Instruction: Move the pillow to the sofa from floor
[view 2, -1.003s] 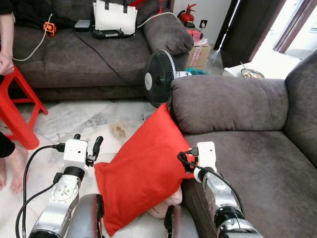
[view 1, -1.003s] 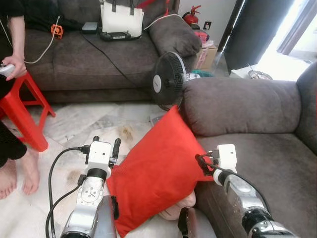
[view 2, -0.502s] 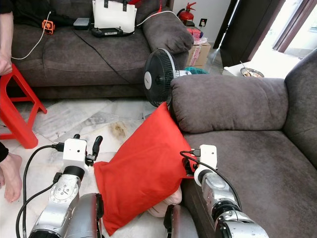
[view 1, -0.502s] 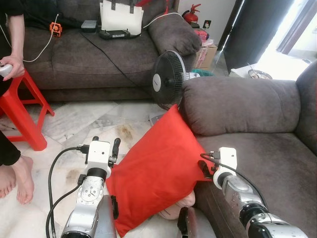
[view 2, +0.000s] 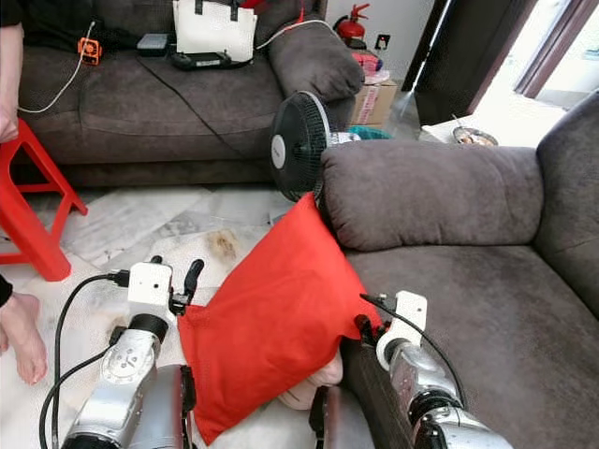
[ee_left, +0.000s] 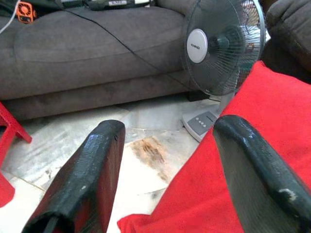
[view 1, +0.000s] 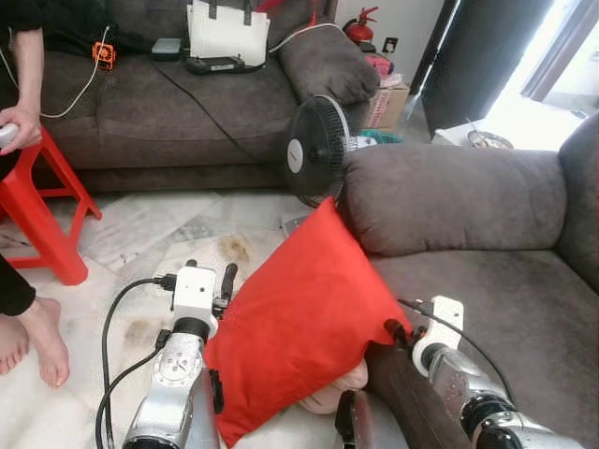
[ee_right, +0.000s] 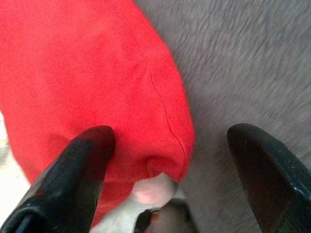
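Note:
The red pillow [view 1: 299, 318] stands tilted on the floor, its top corner leaning on the armrest [view 1: 449, 196] of the near grey sofa [view 1: 496, 299]. My left gripper [view 1: 211, 273] is at the pillow's left edge. It is open in the left wrist view, with one finger [ee_left: 252, 160] over the red cloth [ee_left: 282, 102] and the other over the floor. My right gripper [view 1: 395, 329] sits at the pillow's right corner by the sofa front. It is open too, and the pillow's corner [ee_right: 160, 145] bulges between its fingers.
A black standing fan [view 1: 314, 150] is just behind the pillow. At the left are a red stool [view 1: 42, 215] and a person's hand [view 1: 17, 126] and bare foot [view 1: 42, 332]. The far sofa [view 1: 159, 103] carries a white bag [view 1: 227, 33] and cables. Something pinkish [view 1: 328, 398] lies under the pillow.
My right arm has drawn back and down, so its gripper now sits lower on the pillow's right corner. The left gripper has edged right against the pillow. The person's feet shifted.

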Controlling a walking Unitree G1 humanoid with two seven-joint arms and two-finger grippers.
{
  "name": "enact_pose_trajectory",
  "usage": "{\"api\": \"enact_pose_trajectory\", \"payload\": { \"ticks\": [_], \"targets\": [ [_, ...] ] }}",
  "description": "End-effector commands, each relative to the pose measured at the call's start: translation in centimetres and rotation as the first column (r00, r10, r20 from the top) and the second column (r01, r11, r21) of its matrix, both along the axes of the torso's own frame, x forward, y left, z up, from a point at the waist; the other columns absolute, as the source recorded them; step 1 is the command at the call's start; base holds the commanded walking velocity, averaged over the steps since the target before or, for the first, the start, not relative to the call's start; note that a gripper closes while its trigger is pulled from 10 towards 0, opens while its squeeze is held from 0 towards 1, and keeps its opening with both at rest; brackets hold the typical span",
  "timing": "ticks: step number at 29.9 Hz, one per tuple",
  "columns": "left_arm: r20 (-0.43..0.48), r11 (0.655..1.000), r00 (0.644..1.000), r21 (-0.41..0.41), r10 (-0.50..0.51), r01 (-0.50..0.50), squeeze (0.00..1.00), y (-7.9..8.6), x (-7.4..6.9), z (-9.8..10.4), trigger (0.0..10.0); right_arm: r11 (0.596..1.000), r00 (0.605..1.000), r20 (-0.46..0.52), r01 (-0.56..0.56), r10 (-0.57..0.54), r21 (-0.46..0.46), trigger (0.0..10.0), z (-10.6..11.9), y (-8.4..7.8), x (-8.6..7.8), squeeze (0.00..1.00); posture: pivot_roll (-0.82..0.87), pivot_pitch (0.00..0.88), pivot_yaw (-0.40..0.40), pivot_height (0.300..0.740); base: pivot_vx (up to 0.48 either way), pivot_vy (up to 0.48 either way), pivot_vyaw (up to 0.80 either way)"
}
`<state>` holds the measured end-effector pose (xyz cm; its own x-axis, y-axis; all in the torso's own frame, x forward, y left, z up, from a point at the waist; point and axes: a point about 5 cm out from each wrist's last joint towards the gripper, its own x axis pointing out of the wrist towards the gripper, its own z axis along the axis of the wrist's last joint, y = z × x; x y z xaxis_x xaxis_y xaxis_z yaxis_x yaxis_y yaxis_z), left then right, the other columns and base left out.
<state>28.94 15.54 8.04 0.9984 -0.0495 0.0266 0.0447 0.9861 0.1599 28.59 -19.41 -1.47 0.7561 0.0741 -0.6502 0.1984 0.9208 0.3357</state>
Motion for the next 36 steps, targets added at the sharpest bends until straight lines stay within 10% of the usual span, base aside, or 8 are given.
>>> {"api": "enact_pose_trajectory", "payload": {
  "ticks": [1,18,36],
  "targets": [
    [-0.006,1.000,1.000,-0.013,-0.020,0.020,0.00,-0.4,0.1,0.1,10.0,0.999,1.000,-0.014,0.017,-0.016,0.037,10.0,-0.2,-0.1,-0.2,0.00,0.14,0.052,-0.163,0.562,0.000,0.000,0.00],
    [-0.026,0.997,1.000,-0.076,-0.004,0.002,0.00,-0.2,0.1,-0.2,10.0,0.940,0.977,0.098,0.154,-0.192,0.303,10.0,1.2,0.8,1.3,0.00,0.15,0.063,-0.159,0.562,0.000,0.000,0.00],
    [-0.015,0.998,1.000,-0.066,-0.015,0.014,0.00,-0.9,-0.3,-0.1,10.0,0.951,0.972,0.186,0.085,-0.145,0.298,10.0,1.5,2.0,1.5,0.00,0.15,0.093,-0.172,0.562,0.000,0.000,0.00]
  ]
}}
